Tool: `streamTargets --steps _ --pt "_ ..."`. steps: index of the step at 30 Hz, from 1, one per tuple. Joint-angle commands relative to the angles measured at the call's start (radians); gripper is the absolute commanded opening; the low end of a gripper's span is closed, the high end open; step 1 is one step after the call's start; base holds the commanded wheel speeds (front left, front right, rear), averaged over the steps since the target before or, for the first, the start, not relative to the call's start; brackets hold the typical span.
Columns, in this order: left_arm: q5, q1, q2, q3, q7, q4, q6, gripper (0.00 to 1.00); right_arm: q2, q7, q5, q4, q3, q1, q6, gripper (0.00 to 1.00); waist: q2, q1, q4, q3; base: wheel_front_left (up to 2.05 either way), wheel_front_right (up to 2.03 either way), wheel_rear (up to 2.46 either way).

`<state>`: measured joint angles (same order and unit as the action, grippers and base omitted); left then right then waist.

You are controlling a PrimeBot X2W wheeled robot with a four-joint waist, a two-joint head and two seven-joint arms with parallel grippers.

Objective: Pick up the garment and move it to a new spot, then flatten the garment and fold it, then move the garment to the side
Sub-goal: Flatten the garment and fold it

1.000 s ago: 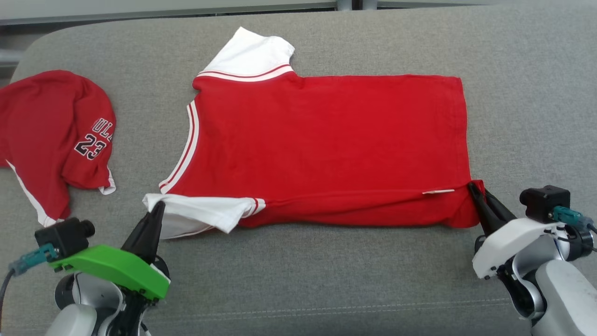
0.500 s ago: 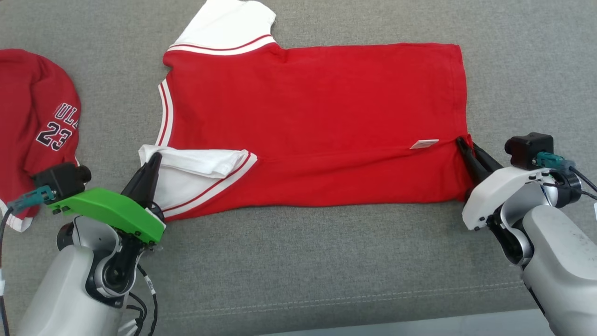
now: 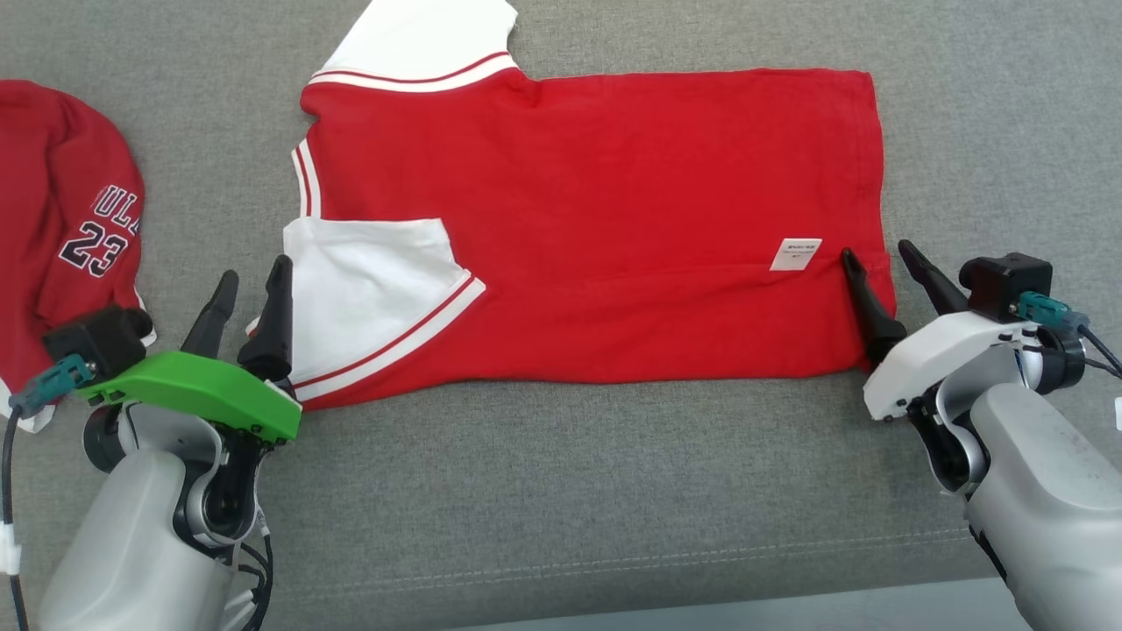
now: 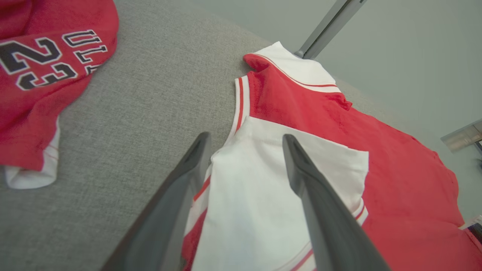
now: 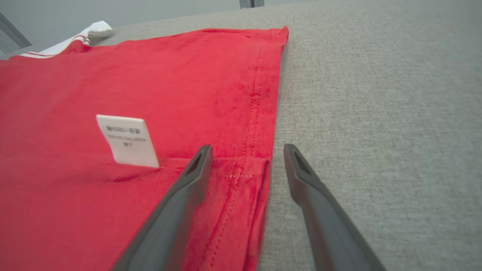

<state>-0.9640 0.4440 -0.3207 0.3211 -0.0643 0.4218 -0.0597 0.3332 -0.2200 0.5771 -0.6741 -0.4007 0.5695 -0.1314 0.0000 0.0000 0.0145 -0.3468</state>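
Note:
The garment (image 3: 596,210) is a red shirt with white sleeves, lying flat on the grey cushion, its near long edge folded over onto the body. A white label (image 3: 796,254) shows near the hem. My left gripper (image 3: 254,279) stands open at the folded white sleeve (image 3: 368,289), fingers straddling the sleeve's edge (image 4: 263,180). At the hem corner my right gripper (image 3: 881,258) is open too, one finger (image 3: 863,302) over the red cloth, the other off it on the cushion. In the right wrist view the folded hem corner (image 5: 241,188) lies between the fingers.
A second red shirt (image 3: 61,219) printed with 23 lies crumpled at the far left, also in the left wrist view (image 4: 41,75). The grey cushion (image 3: 561,491) has bare room in front of the garment, and its front edge runs along the bottom.
Both grippers went from shut on the garment's near edge to open, letting it go. The near edge now lies folded over the body, sleeve flat. The camera tilted down.

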Motion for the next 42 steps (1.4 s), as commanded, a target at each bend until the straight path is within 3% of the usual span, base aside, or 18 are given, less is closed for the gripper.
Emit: streamTargets --steps 1,9,20,28,42 --pt "0.036 -0.01 -0.008 0.002 -0.041 -0.003 0.019 1.0 -0.008 -0.023 0.0 -0.005 0.021 -0.016 0.001 1.0 0.0 0.0 0.002 0.01 0.0 0.0 0.0" --pt "0.203 -0.122 -0.031 0.0 -0.184 -0.088 0.145 1.0 -0.074 -0.046 -0.106 0.091 0.193 -0.129 0.001 1.0 0.0 0.0 0.003 0.067 0.0 0.0 0.0" --pt "0.43 -0.301 -0.049 -0.032 -0.2 -0.315 0.273 1.0 -0.206 -0.047 -0.318 0.383 0.383 -0.356 0.001 1.0 0.0 0.0 0.023 0.171 0.0 0.0 0.0" --pt "0.48 -0.441 -0.034 -0.028 -0.2 -0.369 0.276 1.0 -0.255 -0.047 -0.414 0.512 0.383 -0.516 0.001 1.0 0.0 0.0 0.031 0.272 0.0 0.0 0.0" --pt "0.504 -0.501 -0.053 0.007 -0.198 -0.35 0.255 1.0 -0.279 -0.007 -0.467 0.698 0.355 -0.67 0.001 1.0 0.0 0.0 0.03 0.343 0.0 0.0 0.0"
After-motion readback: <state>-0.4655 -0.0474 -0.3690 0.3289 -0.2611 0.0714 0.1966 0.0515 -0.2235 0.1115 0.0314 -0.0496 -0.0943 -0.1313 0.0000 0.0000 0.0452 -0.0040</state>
